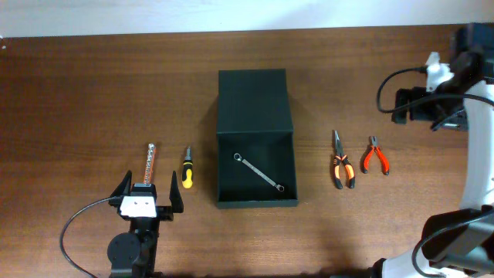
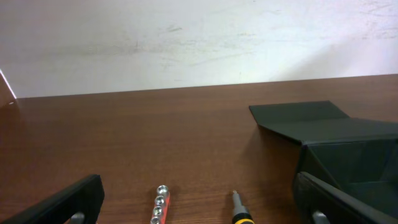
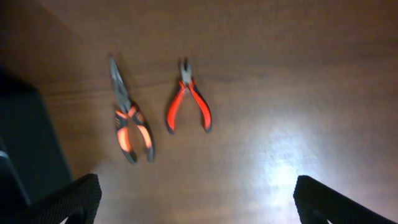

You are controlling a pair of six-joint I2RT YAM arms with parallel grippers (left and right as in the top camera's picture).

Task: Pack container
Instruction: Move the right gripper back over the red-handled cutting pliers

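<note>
showing the counter (image 1: 77, 100) from above, with the container (image 1: 255, 202) at its middle and its lid (image 1: 255, 96) folded back toward the far edge. a wrench (image 1: 258, 171) lies slantwise on the container floor. left of the container lie a screwdriver (image 1: 187, 170) and, further left, a socket rail (image 1: 150, 162), both lying front to back. the left jaws stand spread and empty at the near end of the rail. right of the container lie long-nose pliers (image 1: 341, 162) and smaller cutters (image 1: 375, 157), handles toward the near edge. the right jaws, spread and empty, hang to the right of these two tools.
</note>
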